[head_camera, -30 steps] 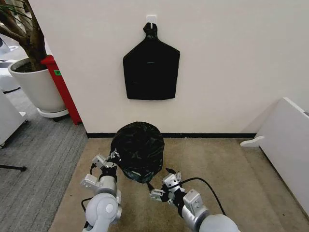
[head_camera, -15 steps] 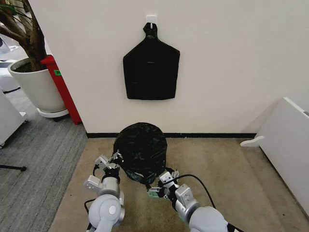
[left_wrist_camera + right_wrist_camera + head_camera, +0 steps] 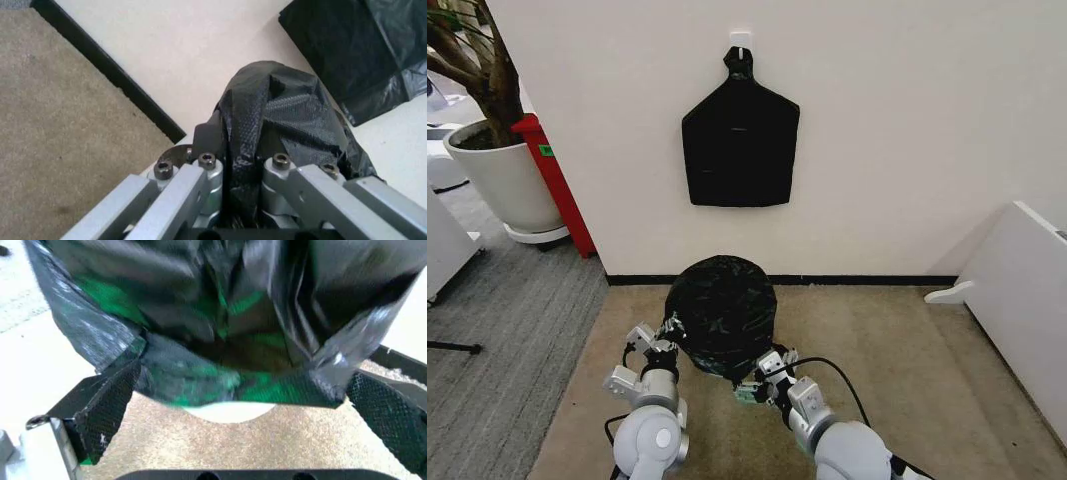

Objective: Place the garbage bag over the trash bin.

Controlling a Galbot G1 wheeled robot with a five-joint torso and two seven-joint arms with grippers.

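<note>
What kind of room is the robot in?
Probably an office or lab corner: short carpet on the floor, a big potted plant by the plain wall, and a white desk panel at the side.

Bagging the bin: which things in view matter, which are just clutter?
In play: garbage bag draped over the trash bin; left gripper clamped on the bag's edge; right gripper, open, at the bag's near edge.

Clutter: flat black bundle on the wall, plant pot, red stand.
</note>
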